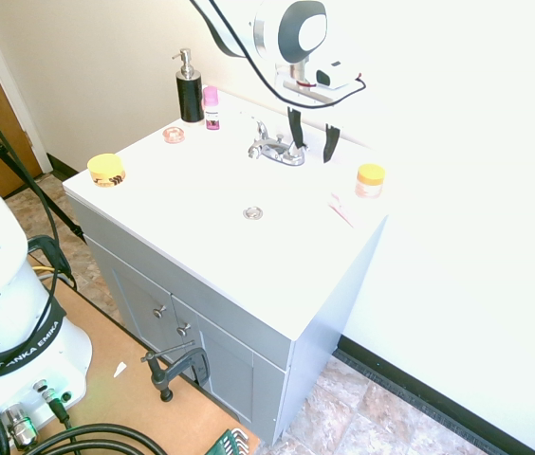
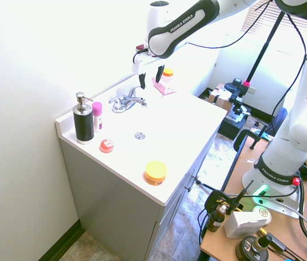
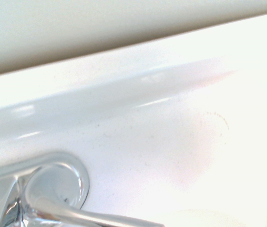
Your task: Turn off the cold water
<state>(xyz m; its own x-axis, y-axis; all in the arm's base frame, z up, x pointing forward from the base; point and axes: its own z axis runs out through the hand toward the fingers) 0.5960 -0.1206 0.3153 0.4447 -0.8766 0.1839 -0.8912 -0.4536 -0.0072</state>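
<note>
On the counter (image 1: 201, 204) back edge, left to right in the first exterior view: pump bottle (image 1: 189, 87), pink bottle (image 1: 212, 107), faucet (image 1: 277, 147), then the gripper (image 1: 310, 133), fingers spread, hanging just beside the faucet's right handle with bare counter beneath. Only the wrist view shows that handle's (image 3: 72, 208) base close up.

soap pump (image 1: 189, 87) left of faucet (image 1: 277, 147)
</note>
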